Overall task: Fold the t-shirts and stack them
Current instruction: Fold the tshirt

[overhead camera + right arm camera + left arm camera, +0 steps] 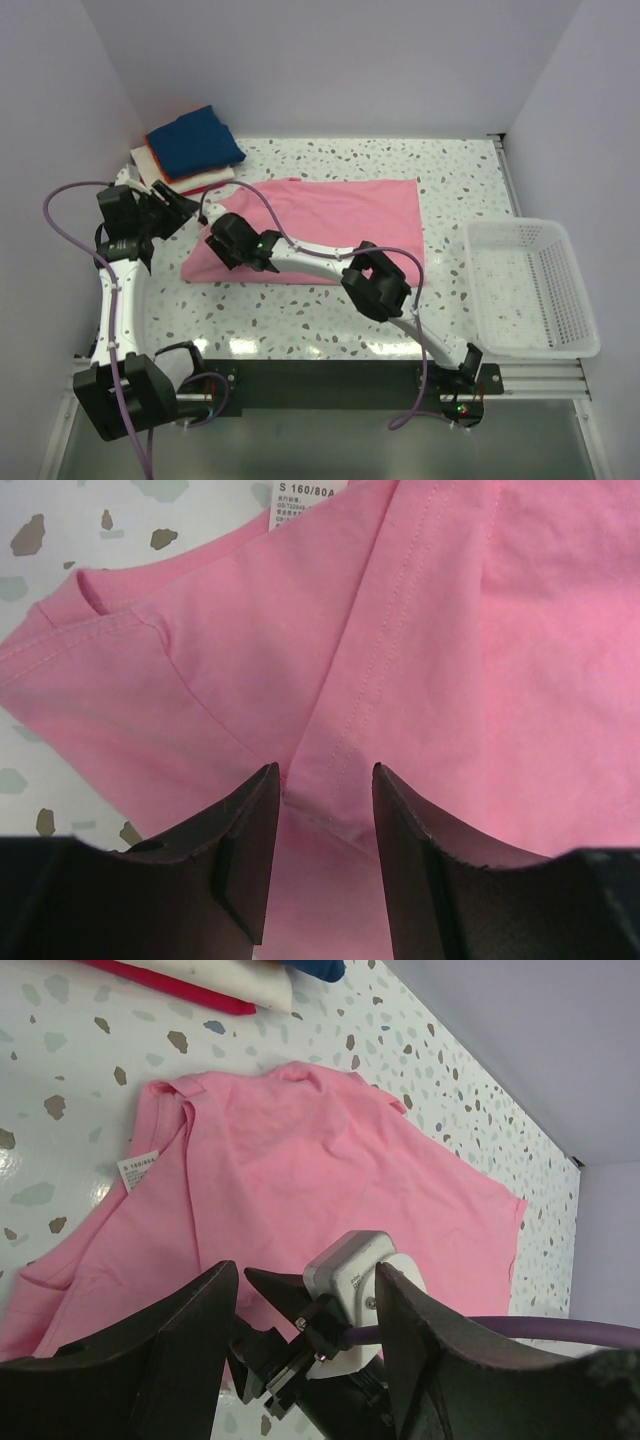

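A plain pink t-shirt [330, 215] lies spread on the speckled table, its sleeve end to the left. My right gripper [218, 243] reaches across to that left end. In the right wrist view it [325, 780] is open, its tips pressed on the pink t-shirt [450, 630] either side of a raised fold at a seam. My left gripper [178, 210] hovers left of the shirt, open and empty. In its own view it [305, 1285] frames the right wrist over the pink t-shirt [300, 1160]. A folded stack with navy blue [195, 140] on top sits back left.
A white mesh basket [520, 226] stands at the right edge of the table. The stack's red [180, 990] and white [250, 980] layers show in the left wrist view. The right arm [375, 280] and its purple cable cross above the shirt's front edge.
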Available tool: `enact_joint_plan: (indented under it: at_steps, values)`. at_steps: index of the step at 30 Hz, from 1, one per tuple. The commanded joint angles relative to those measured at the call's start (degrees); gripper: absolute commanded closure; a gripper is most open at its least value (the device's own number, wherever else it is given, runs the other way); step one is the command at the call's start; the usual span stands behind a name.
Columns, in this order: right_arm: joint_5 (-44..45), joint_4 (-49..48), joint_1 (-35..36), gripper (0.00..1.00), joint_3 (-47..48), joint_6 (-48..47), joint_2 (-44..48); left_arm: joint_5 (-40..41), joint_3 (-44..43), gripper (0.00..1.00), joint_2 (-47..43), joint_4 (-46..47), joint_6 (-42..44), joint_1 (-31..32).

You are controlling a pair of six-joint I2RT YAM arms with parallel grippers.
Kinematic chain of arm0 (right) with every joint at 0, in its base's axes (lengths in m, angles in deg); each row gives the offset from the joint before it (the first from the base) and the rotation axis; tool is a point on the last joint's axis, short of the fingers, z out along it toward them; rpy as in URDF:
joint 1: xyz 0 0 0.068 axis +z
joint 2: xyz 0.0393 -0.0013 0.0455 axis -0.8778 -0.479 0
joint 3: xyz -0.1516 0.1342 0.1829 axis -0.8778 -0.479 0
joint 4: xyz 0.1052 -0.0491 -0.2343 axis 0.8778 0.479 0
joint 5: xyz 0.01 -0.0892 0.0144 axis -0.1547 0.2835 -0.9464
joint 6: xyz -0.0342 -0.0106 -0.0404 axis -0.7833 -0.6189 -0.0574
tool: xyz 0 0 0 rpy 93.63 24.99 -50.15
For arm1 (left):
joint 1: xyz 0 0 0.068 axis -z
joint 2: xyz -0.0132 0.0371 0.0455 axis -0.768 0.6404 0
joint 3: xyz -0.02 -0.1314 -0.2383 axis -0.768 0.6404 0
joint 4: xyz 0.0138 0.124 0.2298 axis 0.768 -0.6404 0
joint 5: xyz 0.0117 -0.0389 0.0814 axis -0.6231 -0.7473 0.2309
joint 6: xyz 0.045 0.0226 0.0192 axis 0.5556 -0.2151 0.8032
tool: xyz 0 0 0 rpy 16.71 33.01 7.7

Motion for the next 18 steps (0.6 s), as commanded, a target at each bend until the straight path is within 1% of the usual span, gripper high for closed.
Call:
enact_joint_plan:
  at_steps: [1, 3, 6, 10, 11, 13, 14, 18]
  values:
    - [0.26, -1.03, 0.74, 0.54, 2.60, -0.92, -0.87, -2.55, -1.97, 0.38, 0.22, 1.39, 0.08, 0.10]
    - [0.52, -1.20, 0.74, 0.55, 2.43, -0.74, -0.87, -2.55, -1.88, 0.38, 0.48, 1.48, 0.17, 0.18]
    - [1.05, -1.38, 0.83, 0.59, 2.16, -0.65, -0.79, -2.72, -1.62, 0.38, 0.57, 1.57, 0.17, 0.10]
    - [2.01, -1.90, 0.83, 0.71, 1.81, -0.65, -0.35, -2.72, -1.44, 0.38, 0.84, 1.83, 0.26, 0.10]
    - [2.54, -2.08, 0.83, 0.77, 1.64, -0.56, -0.09, -2.72, -1.44, 0.38, 0.75, 1.75, 0.26, 0.10]
    - [2.98, -2.61, 0.83, 0.82, 1.28, -0.39, 0.27, -2.72, -1.27, 0.38, 0.84, 1.92, 0.35, 0.10]
    - [3.24, -2.61, 0.74, 0.88, 1.28, -0.39, 0.44, -2.81, -1.27, 0.38, 0.84, 1.92, 0.44, 0.10]
    - [4.38, -3.31, 0.65, 0.96, 1.20, 0.14, 1.15, -2.64, -0.91, 0.38, 0.84, 2.01, 0.44, 0.10]
